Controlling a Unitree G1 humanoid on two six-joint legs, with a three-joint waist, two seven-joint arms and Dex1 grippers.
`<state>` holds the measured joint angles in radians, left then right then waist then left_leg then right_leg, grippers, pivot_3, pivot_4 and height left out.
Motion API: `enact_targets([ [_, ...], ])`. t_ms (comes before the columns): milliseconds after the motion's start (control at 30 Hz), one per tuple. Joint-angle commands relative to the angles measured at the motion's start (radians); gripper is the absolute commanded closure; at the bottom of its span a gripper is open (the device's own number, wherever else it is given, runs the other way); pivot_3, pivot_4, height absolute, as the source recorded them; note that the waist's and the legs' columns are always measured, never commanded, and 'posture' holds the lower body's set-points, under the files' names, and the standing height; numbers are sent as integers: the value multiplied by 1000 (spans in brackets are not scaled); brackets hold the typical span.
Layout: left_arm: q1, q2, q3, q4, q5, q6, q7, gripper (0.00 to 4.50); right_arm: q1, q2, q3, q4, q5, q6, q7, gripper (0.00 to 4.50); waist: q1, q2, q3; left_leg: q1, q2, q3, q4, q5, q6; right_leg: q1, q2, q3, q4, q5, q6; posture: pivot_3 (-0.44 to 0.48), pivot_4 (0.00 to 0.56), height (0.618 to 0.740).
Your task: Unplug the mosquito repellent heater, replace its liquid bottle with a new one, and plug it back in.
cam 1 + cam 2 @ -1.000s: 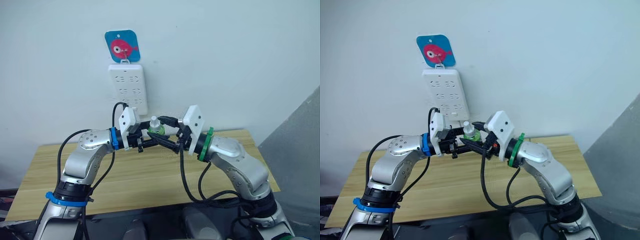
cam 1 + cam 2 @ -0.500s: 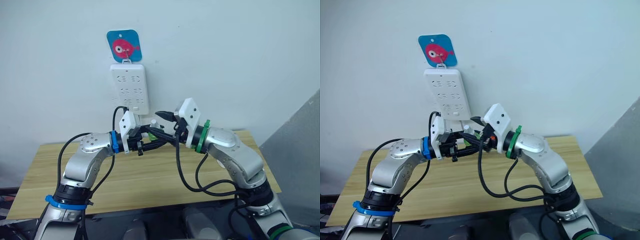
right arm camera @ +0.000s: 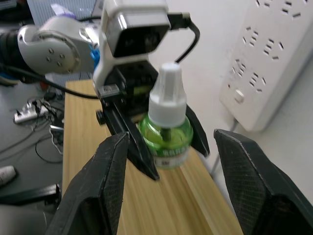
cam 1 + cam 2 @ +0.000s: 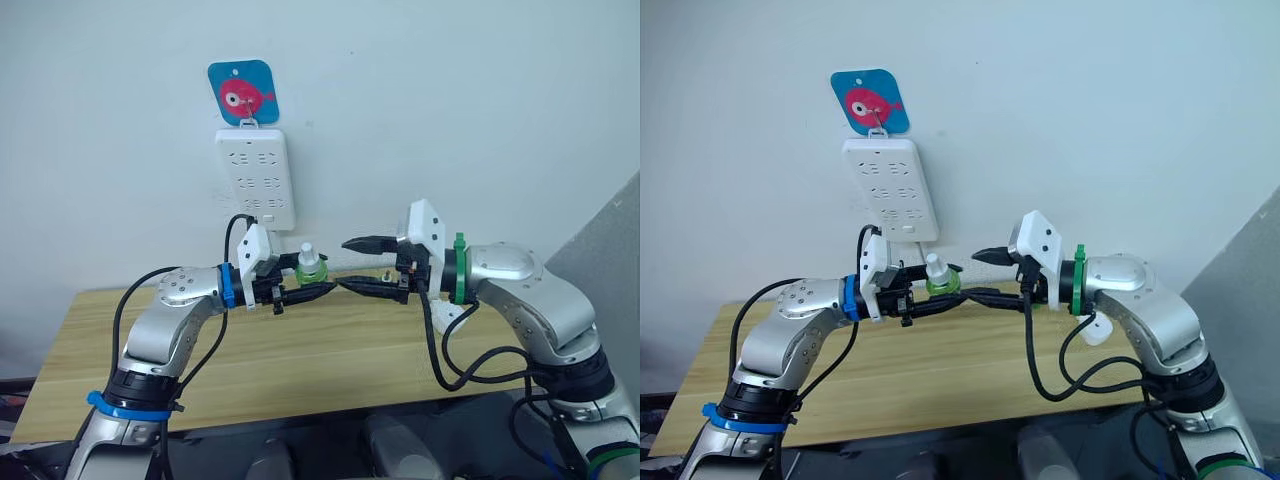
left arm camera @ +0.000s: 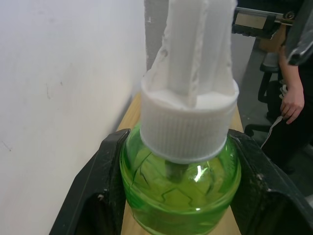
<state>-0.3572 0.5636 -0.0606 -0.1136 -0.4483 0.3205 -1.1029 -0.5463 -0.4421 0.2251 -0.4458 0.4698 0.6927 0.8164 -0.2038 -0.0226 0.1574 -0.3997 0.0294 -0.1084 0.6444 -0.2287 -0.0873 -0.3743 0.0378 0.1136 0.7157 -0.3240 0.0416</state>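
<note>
Your left gripper [image 4: 318, 290] has its fingers clamped on the green liquid bottle [image 4: 310, 265], held above the table [image 4: 300, 350]. Your right gripper [image 4: 362, 262] faces it, fingers spread and empty. The power strip [image 4: 256, 178] carries no heater, so fitting and plugging in seem left.

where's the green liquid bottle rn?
The green liquid bottle is clamped upright in the left gripper, held above the wooden table just below the wall power strip, with the open right gripper facing it.
</note>
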Motion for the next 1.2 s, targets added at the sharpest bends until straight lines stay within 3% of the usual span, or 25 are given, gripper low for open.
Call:
enact_targets([
  [33, -13, 6, 6, -33, -13, -6, -8, 2207, -32, 66, 39, -15, -32, -12, -71, 1449, 1, 0, 0, 0, 0, 0, 0, 0, 0, 0, 0, 0, 0, 0, 0, -188, 82, 740],
  [133, -15, 7, 4, -38, -14, -2, -11, 2207, -43, 111, 69, 5, -54, -3, -114, 754, 3, 0, 0, 0, 0, 0, 0, 0, 0, 0, -1, 0, 0, 0, 0, -188, 81, 740],
  [533, -11, 10, -3, -67, -17, 12, -17, 2207, -78, 169, 82, 116, -129, -38, -154, 734, 7, 0, 0, 0, 0, 0, 0, 0, 0, 0, -1, 0, 0, 0, 0, -181, 76, 740],
  [967, -3, 16, 2, -63, -14, 7, -16, 2207, -46, -112, -59, 53, 28, 37, 83, 734, 9, 0, 0, 0, -1, 0, 0, 0, 0, 0, -1, 0, -1, 0, 0, -185, 84, 740],
  [1067, -3, 15, 2, -62, -13, 8, -15, 2207, -45, -116, -55, 29, 49, 48, 89, 734, 3, 0, 0, 0, 0, 1, -1, 0, 0, 0, 0, 0, -1, 0, 0, -184, 84, 740],
  [1200, -3, 14, 2, -62, -14, 9, -13, 2207, -48, -39, -1, -16, 44, 57, 31, 734, 0, 0, 0, 0, 0, 1, -1, 0, 0, -1, 0, 1, -1, 0, 0, -181, 85, 740],
])
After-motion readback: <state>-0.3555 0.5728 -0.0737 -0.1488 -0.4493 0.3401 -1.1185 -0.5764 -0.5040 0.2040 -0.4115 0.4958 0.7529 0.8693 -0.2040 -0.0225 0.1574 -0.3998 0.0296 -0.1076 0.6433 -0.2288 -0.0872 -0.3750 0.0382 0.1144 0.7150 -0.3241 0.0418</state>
